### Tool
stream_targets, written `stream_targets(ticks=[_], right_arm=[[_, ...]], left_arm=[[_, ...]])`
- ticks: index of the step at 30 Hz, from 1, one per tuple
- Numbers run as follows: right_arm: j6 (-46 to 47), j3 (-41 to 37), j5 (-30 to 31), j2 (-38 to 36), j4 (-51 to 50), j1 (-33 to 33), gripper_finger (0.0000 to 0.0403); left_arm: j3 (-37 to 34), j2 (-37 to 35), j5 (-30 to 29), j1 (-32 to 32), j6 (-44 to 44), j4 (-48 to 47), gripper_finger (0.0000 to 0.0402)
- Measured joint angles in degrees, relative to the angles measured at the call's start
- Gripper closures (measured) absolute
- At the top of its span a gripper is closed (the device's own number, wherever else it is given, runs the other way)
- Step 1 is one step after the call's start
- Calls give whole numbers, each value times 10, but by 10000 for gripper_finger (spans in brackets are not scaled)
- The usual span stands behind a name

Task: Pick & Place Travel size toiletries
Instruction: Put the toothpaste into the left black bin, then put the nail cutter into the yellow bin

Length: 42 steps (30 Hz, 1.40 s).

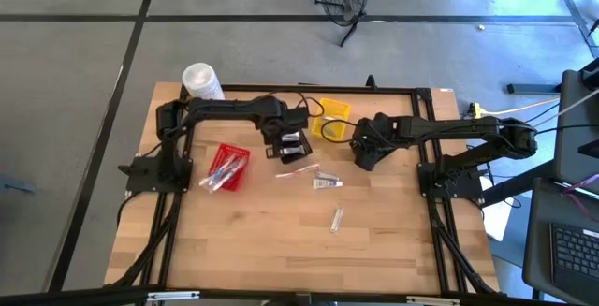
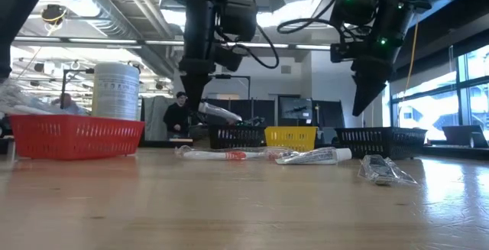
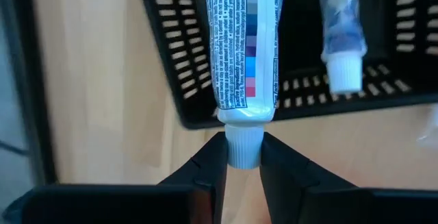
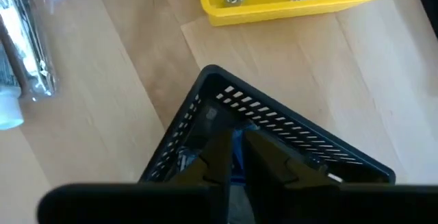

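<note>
My left gripper (image 3: 243, 161) is shut on a white tube (image 3: 245, 46) with small print and coloured squares. It hangs over a black basket (image 3: 176, 80) in which another tube (image 3: 339, 42) lies. My right gripper (image 4: 236, 161) is shut, with nothing held, and points down above a second black basket (image 4: 287, 125). On the bare wood lie a thin white stick with a red mark (image 1: 295, 171), a small tube (image 1: 328, 183) and a silvery sachet (image 1: 337, 219). More toiletries fill the red basket (image 1: 225, 167). My left gripper pinches the tube's white cap (image 3: 243, 145) between its two fingers, which come from above pointing steeply down. The tube's body (image 2: 221, 113) sticks out sideways past the fingers, slanting a little. It is lifted clear above the black basket (image 2: 237, 137).
A yellow basket (image 1: 332, 119) holding metal items stands at the back between the arms. A large white tub (image 1: 201, 81) stands at the far left corner. The near half of the table holds only the sachet. A person shows in the room beyond.
</note>
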Motion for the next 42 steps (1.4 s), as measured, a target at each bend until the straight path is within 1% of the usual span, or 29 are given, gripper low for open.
stream_targets(ticks=[3, 11, 18, 21, 24, 28, 32, 35, 40, 42], right_arm=[[14, 0, 0, 0, 4, 5, 370], [14, 0, -28, 0, 28, 25, 378], [14, 0, -28, 0, 36, 51, 376], [13, 0, -29, 0, 36, 59, 379], [8, 0, -30, 0, 39, 65, 382], [-5, 0, -30, 0, 47, 66, 380], [-8, 0, -30, 0, 52, 66, 374], [-30, 0, -30, 0, 67, 66, 371], [-64, 0, -30, 0, 117, 65, 371], [-73, 0, -30, 0, 133, 65, 374]], left_arm=[[-4, 0, 25, 10, 0, 19, 331], [-3, 0, 27, 12, 14, 22, 330], [-3, 0, 34, 10, 0, 20, 327], [-3, 2, 35, 10, -6, 19, 316], [-3, 2, 33, 10, -9, 19, 294], [-3, 2, 1, 9, -13, 20, 270], [-3, 2, -5, 9, -34, 17, 262], [-3, -2, -4, 4, -70, 5, 264], [-3, -26, -5, -30, -105, -32, 268], [-3, -38, -20, -48, -125, -44, 267]])
